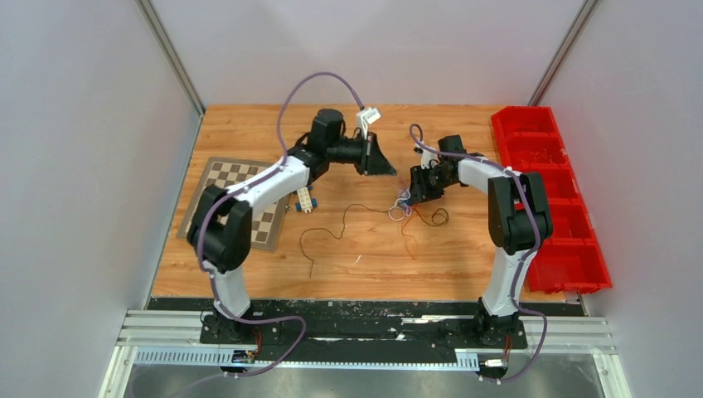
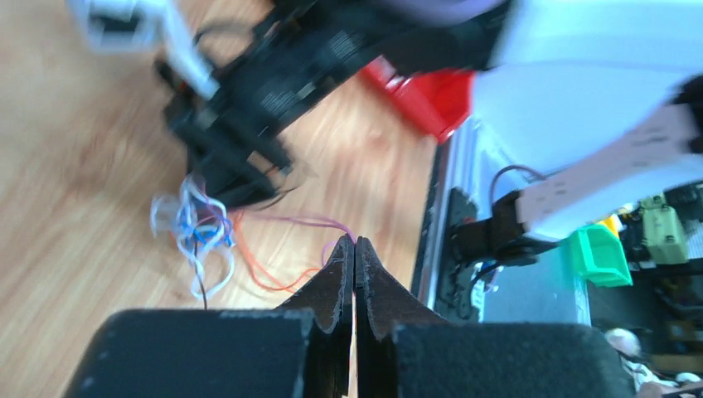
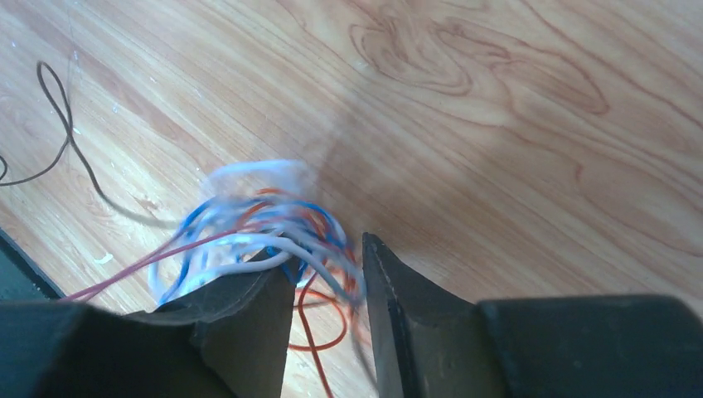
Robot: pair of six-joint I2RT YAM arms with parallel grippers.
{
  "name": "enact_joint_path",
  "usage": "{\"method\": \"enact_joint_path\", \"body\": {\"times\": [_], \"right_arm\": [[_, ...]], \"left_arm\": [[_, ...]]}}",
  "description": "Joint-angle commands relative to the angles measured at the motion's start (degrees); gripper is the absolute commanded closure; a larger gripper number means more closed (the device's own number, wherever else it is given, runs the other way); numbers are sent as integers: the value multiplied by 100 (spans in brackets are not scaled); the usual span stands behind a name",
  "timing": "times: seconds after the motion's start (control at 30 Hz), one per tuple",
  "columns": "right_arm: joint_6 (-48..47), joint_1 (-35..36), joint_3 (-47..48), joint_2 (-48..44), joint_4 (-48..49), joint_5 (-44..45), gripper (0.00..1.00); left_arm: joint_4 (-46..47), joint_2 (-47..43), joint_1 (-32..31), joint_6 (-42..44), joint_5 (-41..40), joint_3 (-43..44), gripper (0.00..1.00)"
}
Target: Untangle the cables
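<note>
The cables are a small knot (image 1: 401, 206) of white, blue and orange-red wires mid-table. A dark strand (image 1: 344, 217) trails left from it and an orange loop (image 1: 437, 218) lies to its right. My right gripper (image 1: 408, 197) is right at the knot. In the right wrist view it (image 3: 327, 257) is open, with knot strands (image 3: 257, 220) draped over the left finger and running through the gap. My left gripper (image 1: 390, 168) hovers above and left of the knot. In the left wrist view it (image 2: 355, 242) is shut on a thin purple strand (image 2: 307, 220) leading from the knot (image 2: 195, 228).
A chessboard mat (image 1: 240, 199) lies at the left, with a small white-and-blue block (image 1: 305, 199) by its edge. A row of red bins (image 1: 551, 199) runs along the right edge. A white scrap (image 1: 358, 259) lies nearer the front. Walls enclose the table.
</note>
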Motion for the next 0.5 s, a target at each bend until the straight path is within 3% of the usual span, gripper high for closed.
{"method": "enact_joint_path", "body": {"times": [0.0, 0.47], "right_arm": [[3, 17, -245, 45, 220, 770, 62], [-306, 42, -430, 3, 143, 854, 62]], "left_arm": [[679, -1170, 316, -433, 484, 61, 100], [481, -2179, 1438, -815, 1131, 1607, 100]]}}
